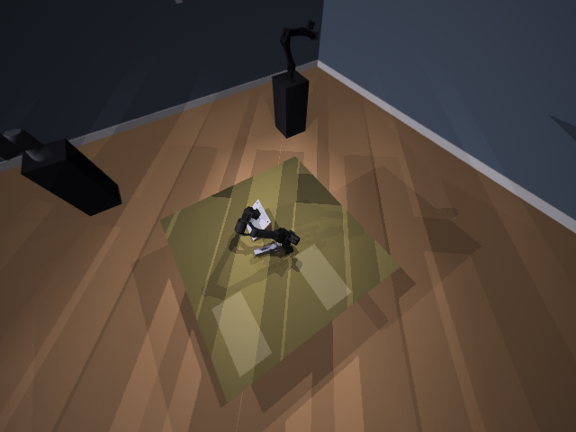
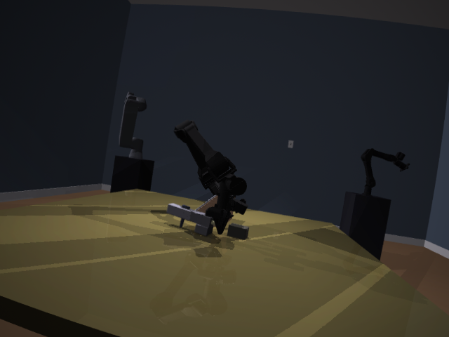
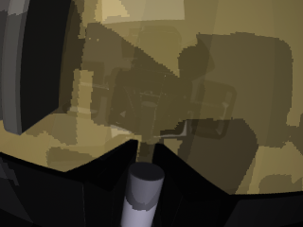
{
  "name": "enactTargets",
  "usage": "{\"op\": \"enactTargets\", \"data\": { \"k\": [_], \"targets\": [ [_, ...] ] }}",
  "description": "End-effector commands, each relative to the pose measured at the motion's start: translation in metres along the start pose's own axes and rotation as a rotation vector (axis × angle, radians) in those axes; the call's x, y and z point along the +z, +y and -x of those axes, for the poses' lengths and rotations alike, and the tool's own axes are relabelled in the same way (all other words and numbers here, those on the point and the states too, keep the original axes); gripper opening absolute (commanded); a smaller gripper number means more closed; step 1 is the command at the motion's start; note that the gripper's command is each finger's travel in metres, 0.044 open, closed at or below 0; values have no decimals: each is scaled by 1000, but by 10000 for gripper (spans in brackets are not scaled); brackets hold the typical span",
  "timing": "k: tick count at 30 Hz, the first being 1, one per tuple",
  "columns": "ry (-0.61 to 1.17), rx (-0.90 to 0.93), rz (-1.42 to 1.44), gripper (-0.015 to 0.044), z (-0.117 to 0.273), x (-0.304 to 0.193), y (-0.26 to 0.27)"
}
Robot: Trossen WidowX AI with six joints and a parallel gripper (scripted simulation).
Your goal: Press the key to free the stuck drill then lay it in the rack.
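My gripper (image 3: 146, 149) (image 2: 219, 232) is shut on the drill (image 3: 143, 213), a grey cylinder that rises between the fingertips in the wrist view. The fingers point down, low over the table, at the right end of the light grey fixture (image 2: 178, 211) (image 1: 264, 251). The fixture is a long bar with a block under its right end and a thin dark leg under its middle. I cannot tell the key apart. A dark grey block (image 2: 238, 231) (image 3: 42, 61), perhaps the rack, stands just right of the fingers in the exterior view. The drill's lower end is hidden.
A white plate (image 1: 263, 214) with dark dots lies under the arm's base. The olive table (image 1: 241, 274) (image 2: 203, 290) carries pale rectangular patches (image 1: 241, 335) (image 1: 324, 277). Other arms stand on dark pedestals (image 1: 291, 104) (image 2: 364, 225) beyond the table.
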State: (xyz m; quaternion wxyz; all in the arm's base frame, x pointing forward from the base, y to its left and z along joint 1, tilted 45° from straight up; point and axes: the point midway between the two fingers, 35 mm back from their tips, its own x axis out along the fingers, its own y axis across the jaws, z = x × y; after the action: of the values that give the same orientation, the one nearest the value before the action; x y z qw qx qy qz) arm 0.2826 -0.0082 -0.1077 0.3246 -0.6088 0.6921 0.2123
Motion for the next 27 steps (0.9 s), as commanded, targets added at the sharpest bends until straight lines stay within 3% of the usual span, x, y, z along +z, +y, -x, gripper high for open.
{"op": "enactTargets", "data": {
  "k": [1,20,27],
  "targets": [
    [-1,2,-3,0,0,6,0],
    [-3,1,-4,0,-2,36,0],
    [-1,-1,0,184,-1,30,0]
  ]
}}
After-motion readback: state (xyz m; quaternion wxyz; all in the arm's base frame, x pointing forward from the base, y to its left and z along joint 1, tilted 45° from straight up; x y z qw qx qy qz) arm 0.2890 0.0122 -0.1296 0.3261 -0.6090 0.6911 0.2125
